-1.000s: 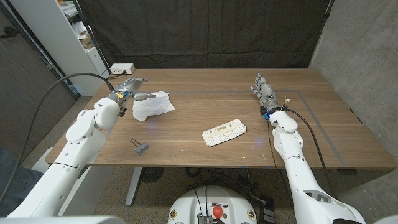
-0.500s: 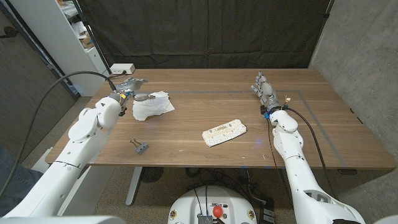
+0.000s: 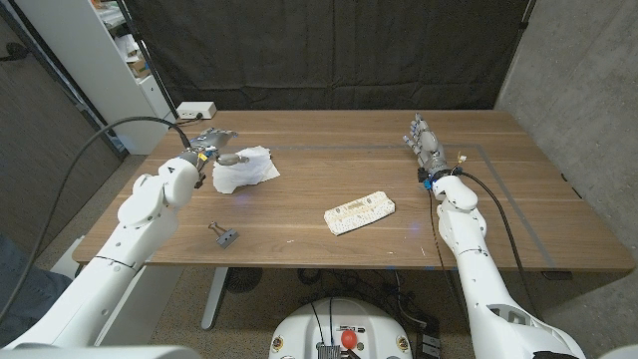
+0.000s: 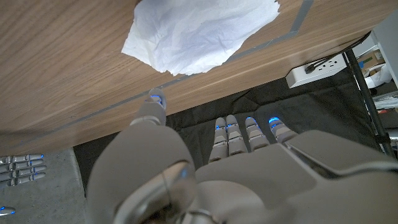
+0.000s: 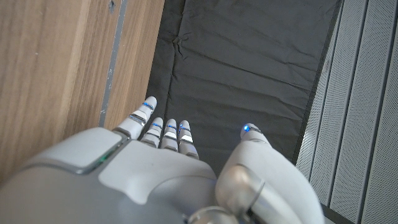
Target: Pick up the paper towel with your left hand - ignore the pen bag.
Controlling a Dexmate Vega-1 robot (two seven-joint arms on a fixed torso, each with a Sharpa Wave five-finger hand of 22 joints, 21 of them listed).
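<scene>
Change: left arm is edging a little toward the upper right of the head frame compared with the two earlier head frames, bringing the left hand [image 3: 214, 143] closer over the near-left edge of the paper towel [image 3: 245, 169]; the towel, the pen bag and the right arm are sitting where they were.
Left hand: hovering at the upper left of the head frame, fingers [image 4: 245, 134] spread wide and holding nothing; in the left wrist view the thumb tip is pointing at the towel [image 4: 199, 31] edge, whether touching it or not I cannot tell.
Paper towel: lying crumpled and white on the desk [image 3: 329, 130], upper left of centre in the head frame, just beside the left hand.
Right hand: right hand [image 3: 423, 145] is waiting at the upper right of the head frame, fingers extended side by side with the thumb apart, gripping nothing.
Pen bag: pale oblong pen bag [image 3: 360, 211] is lying at the centre of the head frame, well apart from the towel.
Also there: small binder clip [image 3: 223, 235] at the lower left.
Step in hand, judged: reaching to grasp; lowering onto a raised fold and pinching thumb against fingers should be gathering the thin sheet better than scraping the desk.
</scene>
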